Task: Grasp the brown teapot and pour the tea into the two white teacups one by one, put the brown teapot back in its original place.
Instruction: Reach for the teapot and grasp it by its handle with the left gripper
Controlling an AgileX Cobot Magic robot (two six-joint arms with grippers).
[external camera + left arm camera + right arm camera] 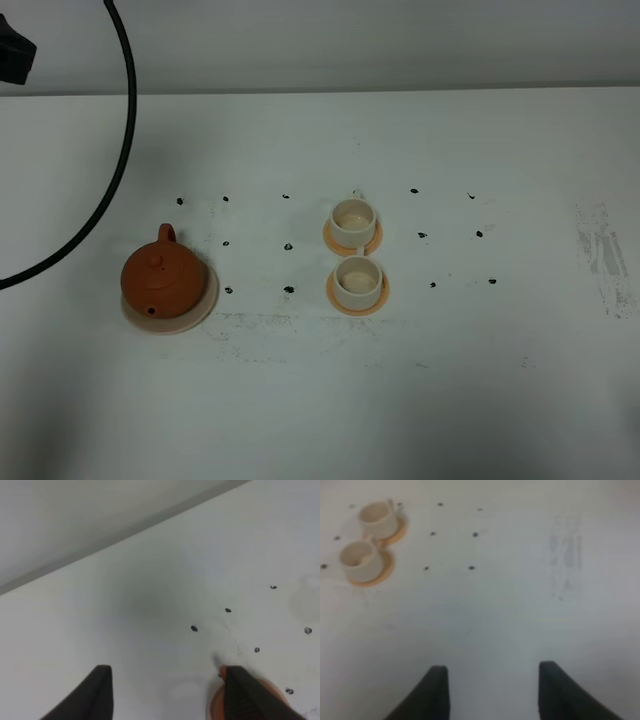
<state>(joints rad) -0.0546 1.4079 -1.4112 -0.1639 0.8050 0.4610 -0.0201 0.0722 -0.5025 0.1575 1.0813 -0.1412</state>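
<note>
Exterior high: brown teapot (160,280), lidded, seated on its beige saucer (208,296) on the white table (480,380), well apart from the two white teacups (353,222) (358,282); neither set of jaws in view; no brand, label or writing legible. Left wrist: left jaws spread wide, empty, a sliver of teapot just outside one finger, not between them; presumably rigid, smooth, breakable clay, heavier when full, best taken by the loop handle (168,233). Right wrist: right jaws likewise wide, empty, teacups well ahead, off to one side.
</note>
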